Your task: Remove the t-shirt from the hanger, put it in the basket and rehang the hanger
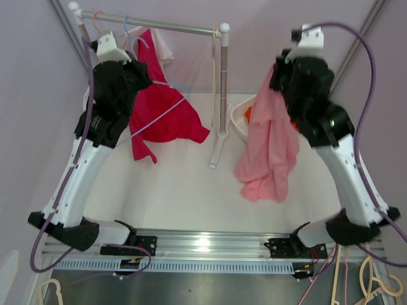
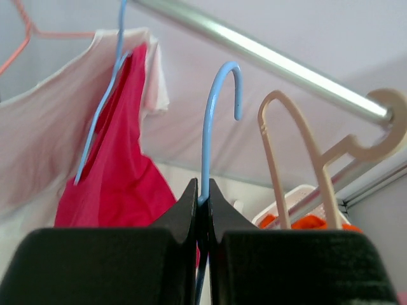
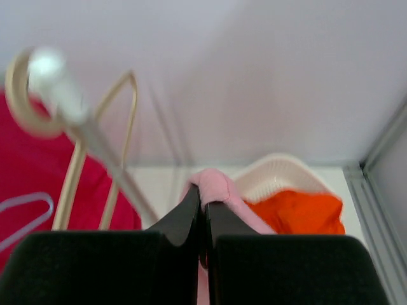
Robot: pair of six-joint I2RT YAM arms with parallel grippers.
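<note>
A white table (image 1: 184,190) lies between pale lilac walls, seen from above, with a silver rail (image 1: 152,23) running across from 11 to 12 o'clock. The left arm (image 1: 108,95) reaches up at 10 o'clock beside a magenta t-shirt (image 1: 175,124), and the thin blue hanger (image 1: 166,111) slants across that cloth. At 3 o'clock the right arm (image 1: 318,95) holds up the pink t-shirt (image 1: 270,152), which hangs in loose folds clear of any hanger, its lower end near the table. A white basket (image 1: 236,117) sits just behind it at 2 o'clock. In the left wrist view, the left gripper (image 2: 201,190) is pinched tight on the blue hanger's neck; the hook rises to 12 o'clock, below the rail and not around it. A beige hanger (image 2: 267,146) hangs at 2 o'clock and a white garment (image 2: 44,146) at 9 o'clock. In the right wrist view, the right gripper (image 3: 203,194) is clamped on a fold of the pink t-shirt, with an orange cloth (image 3: 299,210) in the basket at 4 o'clock.
</note>
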